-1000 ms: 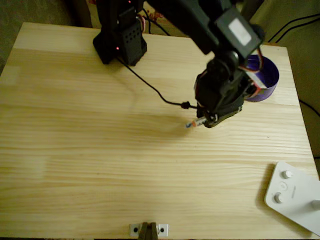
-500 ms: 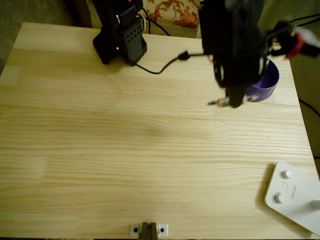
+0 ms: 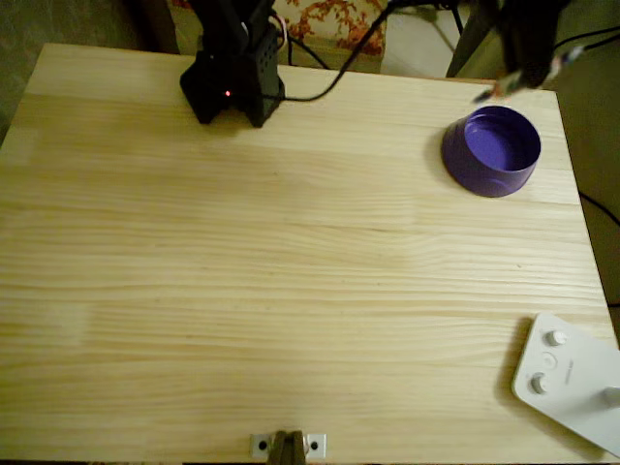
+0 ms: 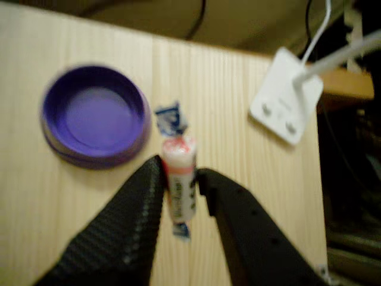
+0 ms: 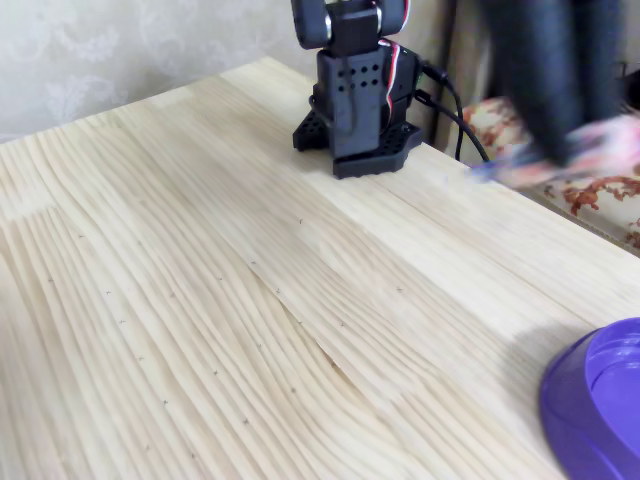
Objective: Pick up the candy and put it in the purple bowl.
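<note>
- It looked like a room in a home, not a lab.
- Pale damask wallpaper (image 5: 90,50) ran behind the worktop (image 3: 291,291).
- Floral upholstery (image 3: 334,24) showed past the far edge.
- The worktop was plain pine boards, lit warm and dim.

Pale pine table (image 3: 242,291) with strong grain, lit warm and kinda dim. Behind it in the fixed view there's a light wall with a faint damask wallpaper pattern (image 5: 90,60). Past the far edge sits some red-and-cream floral fabric (image 3: 334,24), and dark cables (image 3: 581,44) trail off on the right.
</note>
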You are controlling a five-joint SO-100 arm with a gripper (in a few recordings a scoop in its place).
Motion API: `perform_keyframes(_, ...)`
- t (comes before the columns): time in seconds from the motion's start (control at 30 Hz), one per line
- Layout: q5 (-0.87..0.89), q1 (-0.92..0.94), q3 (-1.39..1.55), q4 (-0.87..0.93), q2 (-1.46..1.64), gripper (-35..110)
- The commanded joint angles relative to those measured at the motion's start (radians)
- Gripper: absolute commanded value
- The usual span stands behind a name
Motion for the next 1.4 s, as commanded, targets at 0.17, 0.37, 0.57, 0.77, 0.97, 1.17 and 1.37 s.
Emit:
perform_keyframes(0.17,0.008,-0.167,-0.285,0.012,-0.130,1)
perform_keyframes(0.37,-0.023,-0.207,-0.387,0.023,-0.327,1)
perform_keyframes(0.57,-0.080,-0.218,-0.433,0.025,-0.469,1)
perform_keyframes(0.77,-0.170,-0.218,-0.437,0.026,-0.595,1)
perform_keyframes(0.97,-0.210,-0.213,-0.437,0.026,-0.680,1)
perform_keyframes(1.17,-0.224,-0.207,-0.495,0.057,-0.726,2)
perform_keyframes(1.37,-0.196,-0.207,-0.548,0.052,-0.738,4)
